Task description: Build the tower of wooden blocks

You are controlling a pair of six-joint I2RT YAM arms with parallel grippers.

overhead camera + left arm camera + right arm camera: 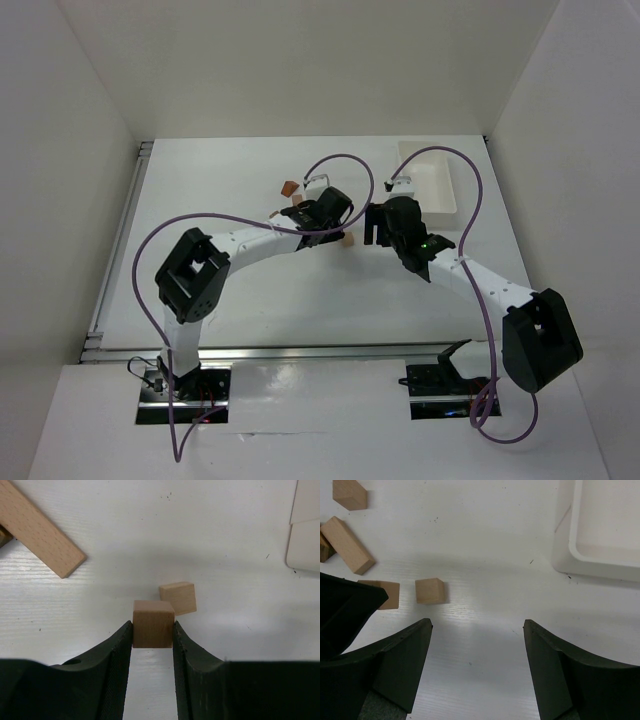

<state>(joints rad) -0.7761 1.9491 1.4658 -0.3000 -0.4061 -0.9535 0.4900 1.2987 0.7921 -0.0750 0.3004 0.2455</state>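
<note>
My left gripper [153, 630] is shut on a tan wooden cube [153, 615], low over the table. A lighter cube [178, 598] lies just beyond it, nearly touching its far right corner. In the top view the left gripper [338, 228] is at the table's middle with the cubes [346, 239] at its tip. My right gripper [477, 630] is open and empty, to the right of the lighter cube [430, 590]. The held cube [387, 594] shows beside the left gripper's black finger [345, 610]. The blocks lie singly; no stack shows.
A long plank [40, 530] lies at the far left, with more loose blocks [350, 494] and a darker one [324, 547] beyond it; they also show in the top view [288, 187]. A white tray [605, 530] stands at the back right [430, 180].
</note>
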